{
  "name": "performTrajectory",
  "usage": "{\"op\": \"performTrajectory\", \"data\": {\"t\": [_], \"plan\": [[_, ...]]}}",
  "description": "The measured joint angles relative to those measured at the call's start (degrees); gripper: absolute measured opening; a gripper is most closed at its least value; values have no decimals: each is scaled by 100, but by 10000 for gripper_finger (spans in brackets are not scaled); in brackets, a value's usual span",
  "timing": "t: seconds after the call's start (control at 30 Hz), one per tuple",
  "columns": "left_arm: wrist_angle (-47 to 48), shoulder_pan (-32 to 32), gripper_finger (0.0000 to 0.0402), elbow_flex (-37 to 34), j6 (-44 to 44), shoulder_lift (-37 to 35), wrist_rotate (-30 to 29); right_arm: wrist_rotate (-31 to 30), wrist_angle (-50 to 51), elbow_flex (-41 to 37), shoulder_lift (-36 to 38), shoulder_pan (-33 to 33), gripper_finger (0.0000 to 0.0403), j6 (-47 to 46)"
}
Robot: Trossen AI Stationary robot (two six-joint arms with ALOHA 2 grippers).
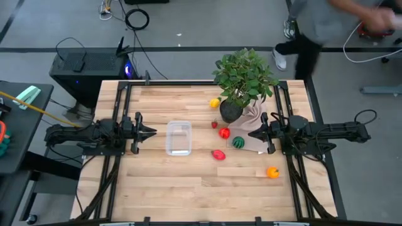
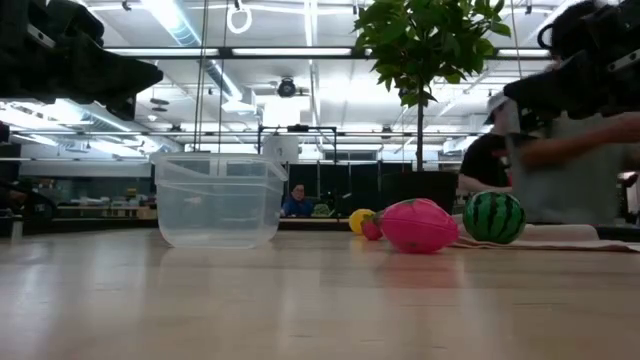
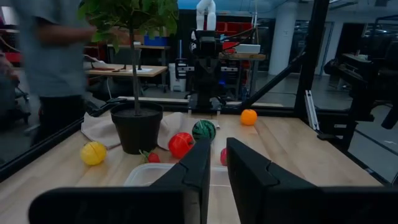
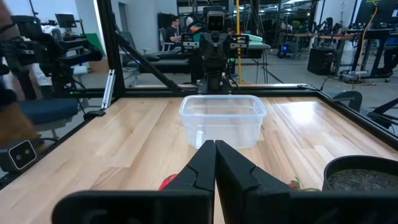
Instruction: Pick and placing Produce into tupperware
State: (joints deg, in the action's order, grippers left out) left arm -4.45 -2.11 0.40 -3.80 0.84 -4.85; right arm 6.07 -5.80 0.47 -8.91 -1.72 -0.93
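Note:
The clear tupperware (image 1: 178,137) stands on its base on the wooden table, left of centre, also seen in the low view (image 2: 218,200). Produce lies to its right: a yellow piece (image 1: 215,103), a small strawberry (image 1: 214,124), a red piece (image 1: 224,133), a green watermelon (image 1: 239,142) on the beige cloth's edge, a pink-red piece (image 1: 218,154) and an orange (image 1: 272,172). My left gripper (image 1: 151,132) hovers left of the tupperware, open by a narrow gap (image 3: 218,152). My right gripper (image 1: 253,133) hovers right of the watermelon, shut (image 4: 215,144).
A potted plant (image 1: 231,112) stands on a beige cloth (image 1: 254,119) near the far right of the table. Black frame rails (image 1: 119,113) run along both sides. A person (image 1: 314,25) moves beyond the far edge. Bare wood lies toward the near edge (image 1: 188,194).

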Motion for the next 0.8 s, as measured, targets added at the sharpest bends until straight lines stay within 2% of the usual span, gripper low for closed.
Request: {"op": "performTrajectory", "data": {"t": [0.8], "plan": [[0, 0, 53, 2, 1, 0, 1, 0, 0, 0, -1, -2, 16, 2]]}}
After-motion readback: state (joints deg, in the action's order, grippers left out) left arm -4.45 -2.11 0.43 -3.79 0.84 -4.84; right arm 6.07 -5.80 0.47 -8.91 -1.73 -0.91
